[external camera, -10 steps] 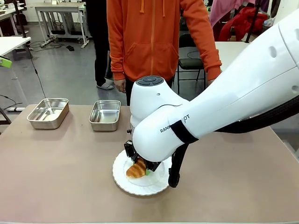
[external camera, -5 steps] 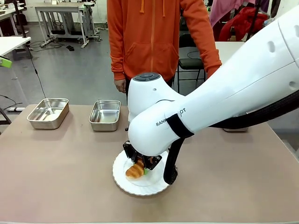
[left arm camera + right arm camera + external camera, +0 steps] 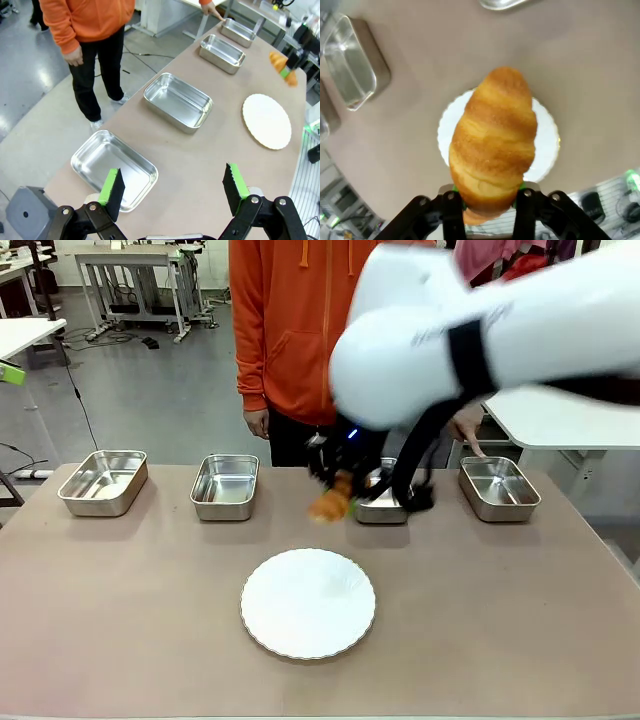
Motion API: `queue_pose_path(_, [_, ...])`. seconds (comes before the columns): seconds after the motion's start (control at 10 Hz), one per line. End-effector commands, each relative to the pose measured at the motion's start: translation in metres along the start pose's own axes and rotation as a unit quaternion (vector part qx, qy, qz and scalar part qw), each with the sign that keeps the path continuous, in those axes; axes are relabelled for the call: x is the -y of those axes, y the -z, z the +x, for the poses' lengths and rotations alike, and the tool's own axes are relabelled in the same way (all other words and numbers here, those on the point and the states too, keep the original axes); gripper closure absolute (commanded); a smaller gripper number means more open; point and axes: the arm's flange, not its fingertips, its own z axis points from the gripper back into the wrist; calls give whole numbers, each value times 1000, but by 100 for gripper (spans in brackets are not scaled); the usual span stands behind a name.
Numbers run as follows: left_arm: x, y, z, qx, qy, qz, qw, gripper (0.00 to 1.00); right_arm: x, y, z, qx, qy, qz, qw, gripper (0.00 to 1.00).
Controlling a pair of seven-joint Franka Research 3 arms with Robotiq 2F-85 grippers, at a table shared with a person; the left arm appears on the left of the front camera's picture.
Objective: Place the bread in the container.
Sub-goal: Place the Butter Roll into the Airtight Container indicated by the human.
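Note:
The bread [image 3: 328,504], a golden-brown croissant, hangs in the air above the table's far half, with my right gripper [image 3: 338,490] shut on it. The right wrist view looks down past the bread [image 3: 494,140], clamped in the right gripper [image 3: 489,199], onto the white plate [image 3: 546,131]. Several steel container pans stand in a row at the far edge; the bread hangs in front of the third pan [image 3: 384,508], between it and the second pan [image 3: 224,486]. My left gripper [image 3: 173,184] is open and holds nothing, off to the side.
The white plate [image 3: 308,602] lies bare on the near middle of the table. A person in an orange hoodie stands at the far side, one hand [image 3: 465,430] at the rightmost pan [image 3: 498,487]. The leftmost pan [image 3: 102,481] stands at the far left.
My right gripper has lifted the bread off the plate and carried it up and toward the far side, near the third pan. The plate now lies bare.

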Motion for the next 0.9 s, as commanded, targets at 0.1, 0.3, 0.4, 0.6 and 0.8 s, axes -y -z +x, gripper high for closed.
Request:
queue_pose_path(0.1, [1,0,1,5,8,-1,1000,0,65,-34,87,-39,-76,-29,996,60])
queue_pose_path(0.3, [1,0,1,5,8,-1,1000,0,114,-44,133,-18,-158,-32,987,60])
queue_pose_path(0.4, [1,0,1,5,8,-1,1000,0,132,-41,150,21,-208,-40,977,60])
queue_pose_path(0.6, [1,0,1,5,8,-1,1000,0,143,-33,165,0,-207,33,978,60])
queue_pose_path(0.8, [1,0,1,5,8,-1,1000,0,140,-46,160,6,-200,-49,979,60])
